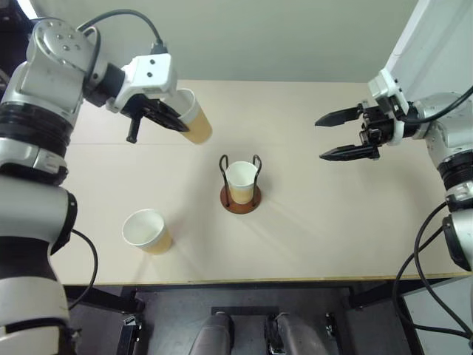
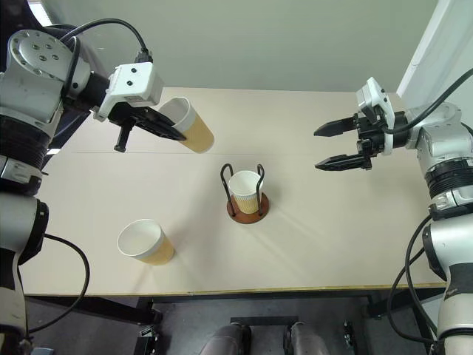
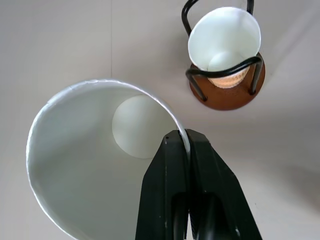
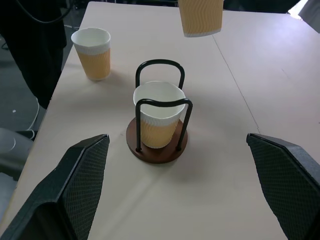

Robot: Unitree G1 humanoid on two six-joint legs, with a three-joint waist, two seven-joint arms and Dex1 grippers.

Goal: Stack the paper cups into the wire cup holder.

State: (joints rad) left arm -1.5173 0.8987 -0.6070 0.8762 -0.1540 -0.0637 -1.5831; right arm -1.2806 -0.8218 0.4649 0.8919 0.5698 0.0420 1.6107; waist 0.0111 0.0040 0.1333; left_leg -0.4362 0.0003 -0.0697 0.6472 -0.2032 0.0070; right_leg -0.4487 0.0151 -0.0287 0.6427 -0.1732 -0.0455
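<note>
Your left gripper (image 3: 187,145) is clamped on a paper cup's (image 3: 75,165) rim, mid-carry. Beyond its fingers stands the wire cup holder (image 3: 227,95), one cup (image 3: 225,42) seated; lower yours into it. Right gripper (image 1: 341,134) gapes empty.

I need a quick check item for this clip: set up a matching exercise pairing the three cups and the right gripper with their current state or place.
Things:
1. lifted cup
2. cup in the wire cup holder
3. cup near the table's front edge
4. right gripper

States:
A. standing free on the table
B. open, holding nothing
C. pinched at its rim by the left gripper
D. sitting between two black wire loops

Pairs: 1-C, 2-D, 3-A, 4-B
</note>
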